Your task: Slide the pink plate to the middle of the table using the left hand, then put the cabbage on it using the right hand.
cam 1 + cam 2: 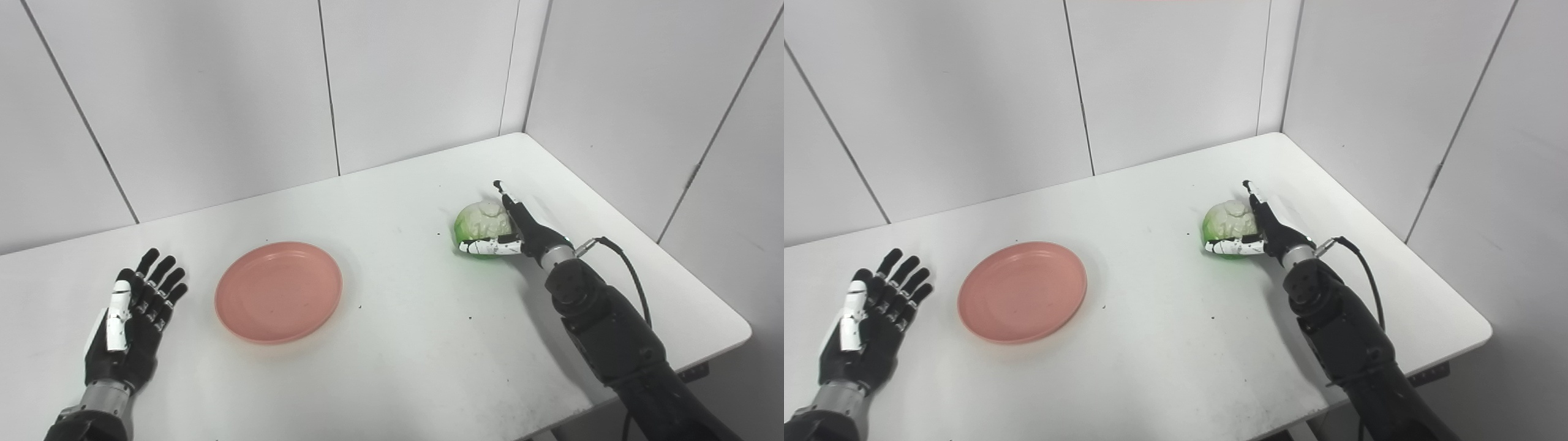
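The pink plate [278,291] lies flat on the white table [416,349], left of centre and with nothing on it. My left hand [131,324] rests open to the plate's left, palm up, fingers spread, a short gap from the rim. The green and white cabbage [479,222] sits on the table at the right. My right hand [520,236] is against its right side. The fingers [508,202] stretch straight along the cabbage and the thumb [490,247] lies across its front. The hand is not closed round it.
White wall panels stand behind the table and along its right side, meeting at the far right corner. The table's right edge and near right corner [741,327] are close to my right forearm. A black cable [631,269] loops off the right wrist.
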You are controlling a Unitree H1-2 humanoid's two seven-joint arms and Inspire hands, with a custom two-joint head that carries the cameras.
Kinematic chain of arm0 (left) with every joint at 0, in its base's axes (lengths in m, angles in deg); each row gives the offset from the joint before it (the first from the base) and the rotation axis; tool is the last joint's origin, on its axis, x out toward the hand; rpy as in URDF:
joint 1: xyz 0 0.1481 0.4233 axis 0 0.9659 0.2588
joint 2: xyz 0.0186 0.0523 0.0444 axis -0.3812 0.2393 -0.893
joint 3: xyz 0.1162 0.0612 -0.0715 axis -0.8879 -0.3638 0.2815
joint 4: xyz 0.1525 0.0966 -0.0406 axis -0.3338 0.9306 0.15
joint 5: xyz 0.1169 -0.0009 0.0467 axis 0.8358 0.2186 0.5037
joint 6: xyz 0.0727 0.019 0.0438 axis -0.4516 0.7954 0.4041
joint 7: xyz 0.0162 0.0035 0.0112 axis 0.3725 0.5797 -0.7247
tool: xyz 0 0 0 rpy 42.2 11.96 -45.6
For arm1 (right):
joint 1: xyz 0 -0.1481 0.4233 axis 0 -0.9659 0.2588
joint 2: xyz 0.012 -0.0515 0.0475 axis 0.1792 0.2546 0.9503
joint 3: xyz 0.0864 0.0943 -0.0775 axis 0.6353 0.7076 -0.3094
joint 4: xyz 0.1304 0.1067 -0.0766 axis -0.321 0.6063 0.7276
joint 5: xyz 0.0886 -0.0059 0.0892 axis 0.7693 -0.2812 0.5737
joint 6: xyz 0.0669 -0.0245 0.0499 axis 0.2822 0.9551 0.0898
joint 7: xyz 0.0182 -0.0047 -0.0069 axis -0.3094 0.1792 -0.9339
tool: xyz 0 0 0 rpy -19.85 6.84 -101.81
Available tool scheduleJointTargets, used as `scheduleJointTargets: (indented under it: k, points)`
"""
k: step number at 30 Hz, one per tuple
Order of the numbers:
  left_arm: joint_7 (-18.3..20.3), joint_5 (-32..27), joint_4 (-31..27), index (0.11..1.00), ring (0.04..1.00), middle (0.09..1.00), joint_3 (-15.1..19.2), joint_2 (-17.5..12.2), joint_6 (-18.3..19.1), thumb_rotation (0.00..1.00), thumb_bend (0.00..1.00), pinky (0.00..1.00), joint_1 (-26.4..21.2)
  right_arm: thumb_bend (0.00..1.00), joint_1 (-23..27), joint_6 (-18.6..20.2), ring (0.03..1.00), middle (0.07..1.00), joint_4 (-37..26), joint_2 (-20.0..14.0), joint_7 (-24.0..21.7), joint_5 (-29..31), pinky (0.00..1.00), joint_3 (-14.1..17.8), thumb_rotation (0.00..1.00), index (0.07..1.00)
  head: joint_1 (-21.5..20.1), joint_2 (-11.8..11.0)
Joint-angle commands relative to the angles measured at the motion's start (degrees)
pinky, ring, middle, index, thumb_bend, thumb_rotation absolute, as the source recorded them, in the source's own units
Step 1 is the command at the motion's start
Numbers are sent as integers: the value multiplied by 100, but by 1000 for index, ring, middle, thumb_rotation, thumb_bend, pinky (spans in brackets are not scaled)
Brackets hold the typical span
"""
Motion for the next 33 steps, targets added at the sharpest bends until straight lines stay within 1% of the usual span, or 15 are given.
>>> scheduleJointTargets:
  k: [1, 5, 12, 15, 16, 17, 21, 23, 25, 27, 28, 29, 30, 31, 33]
  points:
    - [-21, -16, -90, 942, 932, 944, -16, 1, 121, 1000, 475, 941, 6, 1000, 253, -297, 971, 980, 206, 18, 44, 174, 917, 44, 405, 994, 8, -1]
    - [10, -42, -85, 944, 935, 946, -10, -2, 109, 1000, 472, 944, 11, 1000, 356, -593, 957, 968, 517, 60, 115, 357, 902, 51, 403, 986, 26, 13]
    - [-21, -21, -116, 944, 932, 947, -26, -3, 136, 1000, 480, 944, 30, 1000, 432, -943, 940, 963, 731, 112, 140, 665, 878, 60, 383, 986, 44, 32]
    - [-17, -7, -118, 944, 928, 944, -39, -14, 148, 1000, 483, 936, 32, 1000, 449, -1040, 926, 947, 811, 150, 133, 818, 882, 83, 319, 960, 55, 35]
    - [1, -12, -120, 944, 928, 943, -44, -16, 135, 1000, 483, 935, 35, 1000, 456, -1061, 925, 945, 841, 164, 133, 862, 882, 88, 317, 959, 69, 38]
    - [18, -17, -121, 948, 931, 947, -46, -18, 124, 1000, 476, 936, 37, 1000, 461, -1078, 907, 925, 862, 171, 133, 895, 873, 88, 277, 936, 69, 38]
    - [22, -25, -118, 945, 934, 947, -49, -8, 128, 1000, 474, 940, 39, 1000, 480, -1209, 844, 867, 963, 223, 168, 1020, 825, 121, 193, 869, 110, 39]
    - [16, -31, -134, 946, 938, 948, -53, -2, 165, 1000, 483, 956, 44, 985, 509, -1231, 726, 751, 1045, 240, 194, 1031, 702, 107, 112, 757, 115, 44]
    - [-24, -28, -194, 945, 938, 947, -53, 9, 232, 1000, 480, 957, 61, 952, 546, -1195, 645, 671, 1133, 239, 237, 956, 610, 45, 61, 679, 115, 44]
    - [-44, -40, -237, 941, 933, 942, -42, 19, 286, 1000, 474, 946, 72, 931, 585, -1181, 603, 622, 1230, 226, 279, 846, 579, -44, 21, 627, 122, 45]
    - [-37, -48, -248, 944, 934, 944, -39, 21, 296, 1000, 468, 944, 76, 690, 604, -1170, 579, 591, 1272, 219, 295, 792, 567, -92, 85, 546, 122, 45]
    - [-18, -56, -241, 945, 935, 945, -36, 21, 294, 1000, 465, 942, 75, 608, 620, -1164, 561, 571, 1305, 212, 310, 739, 554, -143, 106, 518, 122, 45]
    - [-25, -51, -241, 945, 937, 946, -34, 23, 295, 1000, 466, 945, 78, 566, 635, -1138, 547, 559, 1331, 205, 317, 685, 543, -194, 116, 503, 122, 45]
    - [-35, -38, -236, 942, 937, 945, -38, 23, 282, 1000, 471, 952, 80, 545, 646, -1107, 534, 528, 1343, 198, 327, 643, 530, -240, 47, 486, 122, 45]
    - [-14, -33, -218, 942, 939, 946, -55, 12, 245, 1000, 477, 961, 82, 533, 670, -1013, 520, 508, 1364, 182, 371, 528, 514, -336, 9, 479, 122, 45]
